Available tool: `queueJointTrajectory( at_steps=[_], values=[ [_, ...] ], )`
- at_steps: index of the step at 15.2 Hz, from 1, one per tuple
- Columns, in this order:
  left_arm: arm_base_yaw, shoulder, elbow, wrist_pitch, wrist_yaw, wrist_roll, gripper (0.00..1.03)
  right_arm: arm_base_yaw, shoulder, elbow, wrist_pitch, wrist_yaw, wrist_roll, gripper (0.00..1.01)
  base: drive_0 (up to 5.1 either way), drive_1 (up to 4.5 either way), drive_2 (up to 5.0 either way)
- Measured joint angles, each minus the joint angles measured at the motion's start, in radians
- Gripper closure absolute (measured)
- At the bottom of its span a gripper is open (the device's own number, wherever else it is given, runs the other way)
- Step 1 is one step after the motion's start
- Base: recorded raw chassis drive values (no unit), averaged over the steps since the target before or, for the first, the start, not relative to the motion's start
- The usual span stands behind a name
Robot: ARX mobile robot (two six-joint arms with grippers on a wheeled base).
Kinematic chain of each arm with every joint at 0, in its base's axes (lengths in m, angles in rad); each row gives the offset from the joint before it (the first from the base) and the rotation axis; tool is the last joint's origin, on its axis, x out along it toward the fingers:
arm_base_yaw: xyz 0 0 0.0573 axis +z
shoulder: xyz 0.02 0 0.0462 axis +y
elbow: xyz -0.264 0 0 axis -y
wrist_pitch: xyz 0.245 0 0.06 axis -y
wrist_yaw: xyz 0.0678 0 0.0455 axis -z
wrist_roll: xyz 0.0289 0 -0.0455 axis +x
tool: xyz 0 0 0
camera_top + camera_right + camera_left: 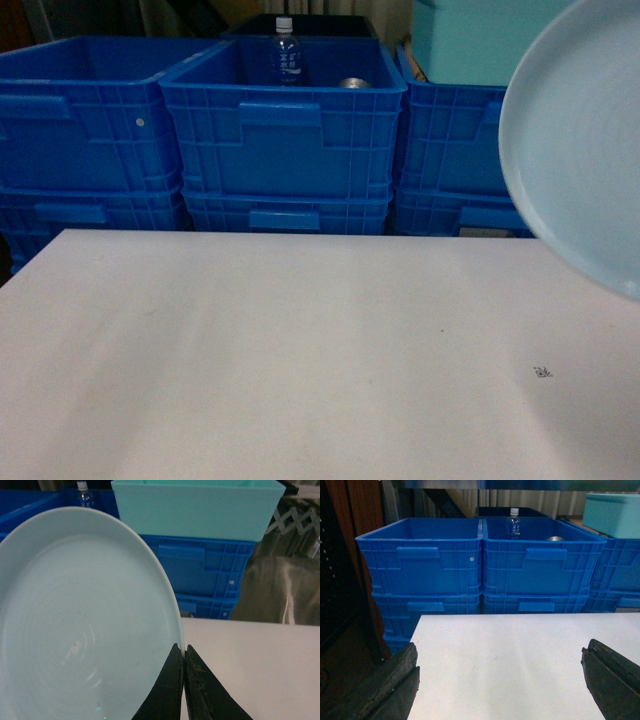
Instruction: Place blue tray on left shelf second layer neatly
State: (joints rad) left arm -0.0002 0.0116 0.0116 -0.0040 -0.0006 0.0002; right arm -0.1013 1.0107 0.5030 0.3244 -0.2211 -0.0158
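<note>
Right tool (pixel 184 652) pinching rim, pale round blue tray (pixel 80 630), shallow, glossy

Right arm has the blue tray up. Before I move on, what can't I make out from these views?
- Left shelf second layer: not in any view.
- Blue tray: head view's right edge cuts it off; right wrist view's left and bottom edges too.
- Right gripper: absent from head view.
- Bottle label: too small to read.
- Crate contents: mostly hidden by its wall.

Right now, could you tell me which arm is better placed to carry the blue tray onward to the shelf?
The right: its gripper is already shut on the blue tray rim, holding it above the table. The left gripper is open and empty.
</note>
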Motion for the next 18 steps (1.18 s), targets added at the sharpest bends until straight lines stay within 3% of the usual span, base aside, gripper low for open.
queueJointTrajectory(
  at_steps=[11, 13, 16, 18],
  values=[
    [0.000, 0.000, 0.000, 0.000, 0.000, 0.000, 0.05, -0.003, -0.060, -0.093, -0.051, -0.058, 0.036, 0.99, 0.0, 0.00, 0.0],
    [0.000, 0.000, 0.000, 0.000, 0.000, 0.000, 0.05, -0.018, -0.088, -0.108, -0.009, -0.073, 0.050, 0.99, 0.0, 0.00, 0.0],
    [0.000, 0.000, 0.000, 0.000, 0.000, 0.000, 0.05, 0.029, -0.082, -0.106, 0.006, -0.011, 0.053, 0.99, 0.0, 0.00, 0.0],
    [0.000, 0.000, 0.000, 0.000, 0.000, 0.000, 0.05, 0.072, -0.083, -0.085, -0.013, 0.072, 0.053, 0.99, 0.0, 0.00, 0.0]
  ],
)
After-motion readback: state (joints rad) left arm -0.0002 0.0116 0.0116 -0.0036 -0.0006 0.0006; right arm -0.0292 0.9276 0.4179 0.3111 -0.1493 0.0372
